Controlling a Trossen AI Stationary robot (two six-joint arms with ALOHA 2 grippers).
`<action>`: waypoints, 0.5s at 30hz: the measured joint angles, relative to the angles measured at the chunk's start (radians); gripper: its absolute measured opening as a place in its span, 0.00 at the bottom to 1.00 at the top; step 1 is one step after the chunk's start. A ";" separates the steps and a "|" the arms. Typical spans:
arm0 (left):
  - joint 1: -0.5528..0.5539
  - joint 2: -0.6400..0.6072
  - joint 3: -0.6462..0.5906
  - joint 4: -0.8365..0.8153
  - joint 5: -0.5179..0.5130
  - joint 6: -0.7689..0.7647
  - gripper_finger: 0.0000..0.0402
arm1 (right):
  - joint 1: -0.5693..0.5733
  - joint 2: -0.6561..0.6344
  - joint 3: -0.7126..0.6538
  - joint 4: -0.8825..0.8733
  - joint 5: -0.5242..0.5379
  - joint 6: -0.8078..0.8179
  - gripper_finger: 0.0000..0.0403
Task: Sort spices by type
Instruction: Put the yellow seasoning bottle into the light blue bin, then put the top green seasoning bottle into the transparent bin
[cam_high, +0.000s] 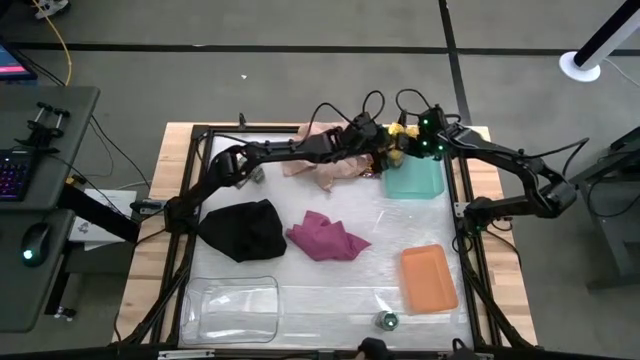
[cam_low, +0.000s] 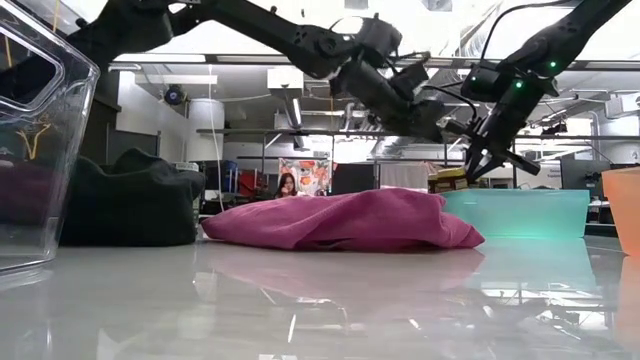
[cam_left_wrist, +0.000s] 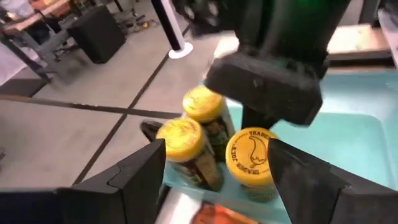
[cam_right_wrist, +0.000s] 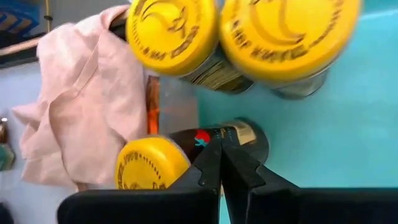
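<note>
Three yellow-lidded jars (cam_left_wrist: 180, 138) (cam_left_wrist: 202, 102) (cam_left_wrist: 252, 155) cluster at the teal tray's (cam_high: 415, 182) far left corner. In the right wrist view two of them (cam_right_wrist: 171, 28) (cam_right_wrist: 286, 31) stand upright and one (cam_right_wrist: 149, 165) lies on its side. My left gripper (cam_left_wrist: 214, 180) is open, with a finger on either side of the cluster, touching nothing. My right gripper (cam_right_wrist: 221, 163) is shut and points down at the lying jar. An orange-brown packet (cam_right_wrist: 152, 106) lies beside the tray. One green-lidded jar (cam_high: 387, 320) stands by the near edge. My right gripper's shut fingers (cam_right_wrist: 211, 171) come down from above at the dark side (cam_right_wrist: 239, 134) of the jar that lies on its side by the tray's corner. I cannot tell whether they touch it.
A pale pink cloth (cam_high: 325, 165) lies crumpled at the far side beside the jars. A magenta cloth (cam_high: 325, 238) sits mid-table and a black cloth (cam_high: 245, 230) to its left. A clear tray (cam_high: 235, 305) is near left, an orange tray (cam_high: 428, 278) near right.
</note>
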 joint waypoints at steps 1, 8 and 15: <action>0.003 -0.012 0.000 -0.008 -0.001 0.000 0.66 | -0.008 0.000 0.000 -0.001 0.000 -0.006 0.00; 0.039 -0.105 0.000 -0.161 -0.007 -0.016 0.66 | -0.056 -0.007 0.046 -0.061 0.043 -0.064 0.00; 0.081 -0.252 -0.008 -0.447 0.083 -0.113 0.66 | -0.072 -0.032 0.120 -0.167 0.062 -0.182 0.00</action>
